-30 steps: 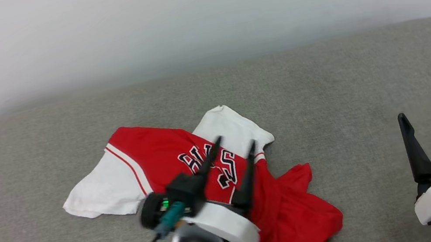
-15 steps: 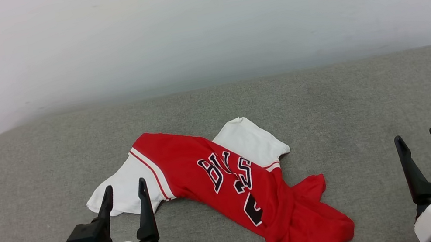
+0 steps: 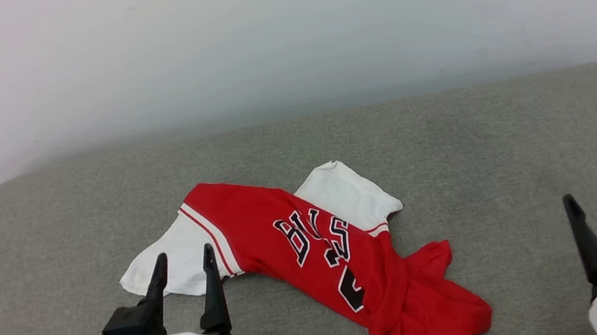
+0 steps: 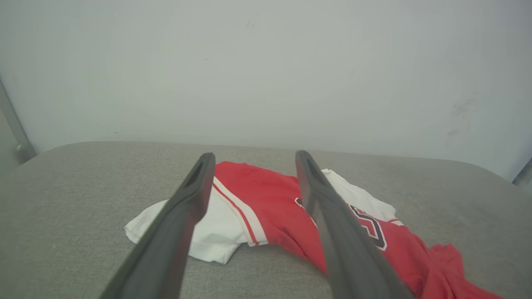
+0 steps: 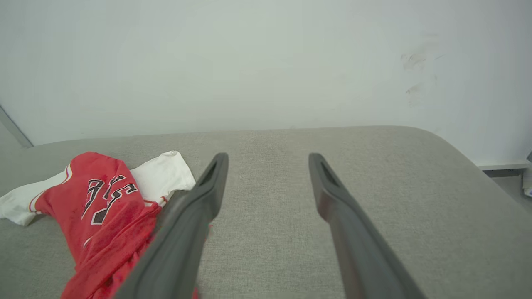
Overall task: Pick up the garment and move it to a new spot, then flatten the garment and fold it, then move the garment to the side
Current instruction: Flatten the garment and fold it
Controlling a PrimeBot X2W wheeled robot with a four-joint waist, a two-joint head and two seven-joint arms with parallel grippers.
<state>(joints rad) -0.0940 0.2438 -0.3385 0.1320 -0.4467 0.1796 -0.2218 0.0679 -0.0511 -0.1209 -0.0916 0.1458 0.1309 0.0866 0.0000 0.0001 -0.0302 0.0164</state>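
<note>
Both arms hang empty, fingers spread wide: the garment (image 3: 250, 222) lies crumpled just ahead of the left gripper (image 3: 184, 252), white sleeve nearest its tips, and well off to the left of the right gripper (image 3: 592, 195). This looks like the opening pick-up, nothing grasped yet. Next, the right should probably reach over to the other white sleeve and pinch fabric, not the grey cushion (image 3: 485, 147).

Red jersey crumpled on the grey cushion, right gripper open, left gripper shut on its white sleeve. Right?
No: the left gripper is open too, gripping nothing, as the head view shows. The jersey, cushion and right gripper are as stated.
</note>
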